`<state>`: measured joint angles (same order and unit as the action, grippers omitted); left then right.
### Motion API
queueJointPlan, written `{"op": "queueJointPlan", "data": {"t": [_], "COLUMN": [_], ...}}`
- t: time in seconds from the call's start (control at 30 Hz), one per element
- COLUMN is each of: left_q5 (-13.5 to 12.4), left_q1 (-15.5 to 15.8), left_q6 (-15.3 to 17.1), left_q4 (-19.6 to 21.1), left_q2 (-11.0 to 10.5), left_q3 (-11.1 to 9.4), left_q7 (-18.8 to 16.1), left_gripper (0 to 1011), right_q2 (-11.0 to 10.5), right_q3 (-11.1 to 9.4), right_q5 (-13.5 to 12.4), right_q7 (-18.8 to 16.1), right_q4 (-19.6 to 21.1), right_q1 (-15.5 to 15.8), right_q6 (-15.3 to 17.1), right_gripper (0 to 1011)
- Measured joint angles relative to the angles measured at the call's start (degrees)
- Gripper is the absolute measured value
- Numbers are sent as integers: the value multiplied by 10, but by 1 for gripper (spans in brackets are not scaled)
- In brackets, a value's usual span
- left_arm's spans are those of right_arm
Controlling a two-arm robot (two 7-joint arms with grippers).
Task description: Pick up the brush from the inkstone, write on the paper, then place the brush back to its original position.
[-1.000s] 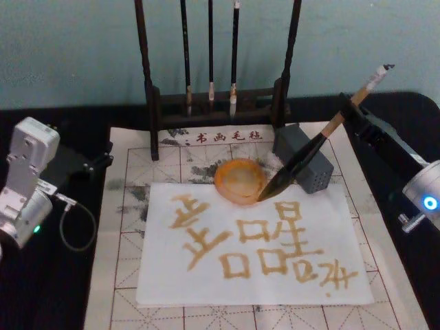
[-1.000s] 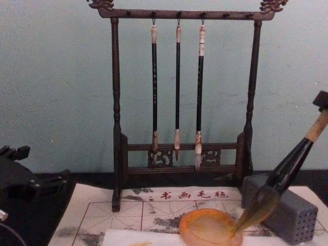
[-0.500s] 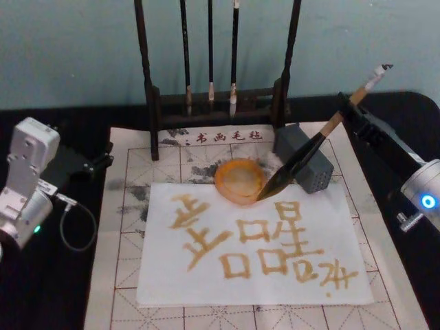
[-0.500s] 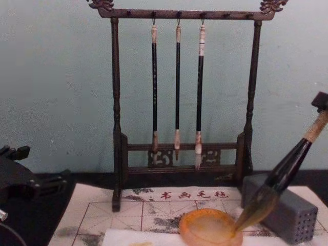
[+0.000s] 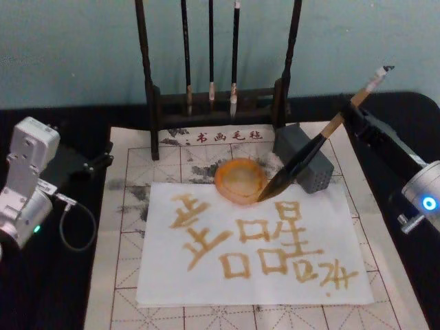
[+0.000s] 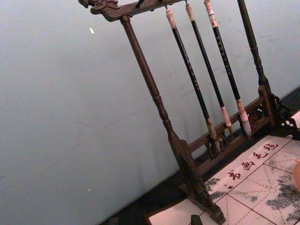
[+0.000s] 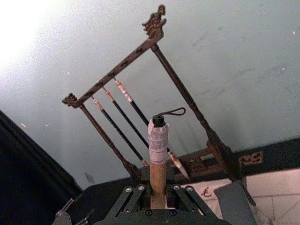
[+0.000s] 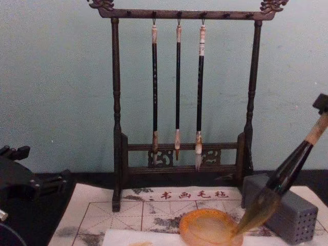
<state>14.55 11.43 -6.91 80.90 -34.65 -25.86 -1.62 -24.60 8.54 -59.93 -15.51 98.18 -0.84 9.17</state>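
**Head view: brush tip at the inkstone's rim, right claw gripping the handle**

Head view has the brush slanting steeply. Its bushy brown tip is down at the near right rim of the inkstone, and its taped top leans up and away to the right. From the chest view, the brush crosses in front of the grey block, and its tip meets the right edge of the orange dish.

The right claw is closed on the pale upper handle, above the black section, with its arm coming in from the right side of the table. In the right wrist view, both fingers press against the wooden shaft, with the wrapped end and its cord loop standing above them.

The inkstone sits at the far edge of the paper, which carries several golden-brown characters. The paper lies on a gridded felt mat. Just right of the dish stands the grey block with small holes.

Behind both is the dark wooden rack, with three thin brushes hanging from its top bar.

The left claw is parked off the mat's left edge, well apart from the dish. It is open.
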Motion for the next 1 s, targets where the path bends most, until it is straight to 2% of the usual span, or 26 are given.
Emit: {"op": "queueJointPlan", "data": {"t": [0.17,0.4,0.6,1.0], "left_q5": [0,0,0,0], "left_q1": [0,0,0,0], "left_q6": [0,0,0,0], "left_q4": [0,0,0,0], "left_q2": [0,0,0,0], "left_q3": [0,0,0,0], "left_q7": [0,0,0,0], "left_gripper": [1001,1001,1001,1001], "right_q2": [-2,6,24,58], "right_q3": [4,15,33,52], "right_q5": [-10,-27,-42,-68], "right_q7": [1,10,30,68], "right_q4": [-2,-19,-54,-122], "right_q1": [1,-17,-52,-103], "right_q6": [-4,-7,-9,-18], "right_gripper": [198,198,198,198]}}
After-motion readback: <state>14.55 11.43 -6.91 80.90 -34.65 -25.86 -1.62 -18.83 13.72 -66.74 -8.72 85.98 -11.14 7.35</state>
